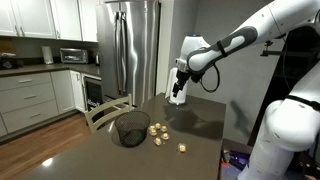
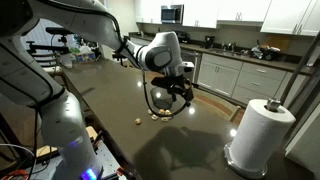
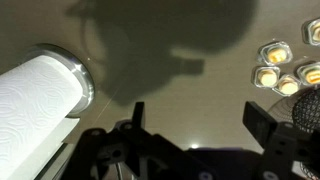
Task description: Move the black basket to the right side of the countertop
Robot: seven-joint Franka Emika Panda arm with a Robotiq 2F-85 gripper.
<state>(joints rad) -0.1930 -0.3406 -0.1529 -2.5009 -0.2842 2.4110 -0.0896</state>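
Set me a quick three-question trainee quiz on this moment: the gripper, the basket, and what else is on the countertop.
1. True or false: the gripper is shut on the black basket.
2. The paper towel roll is: A) upright on the countertop; B) lying on its side; C) inside the basket.
3. Fill in: the small yellowish pieces lie ___ the basket (inside / beside).
Key: 1 false, the gripper is open and apart from the basket; 2 A; 3 beside.
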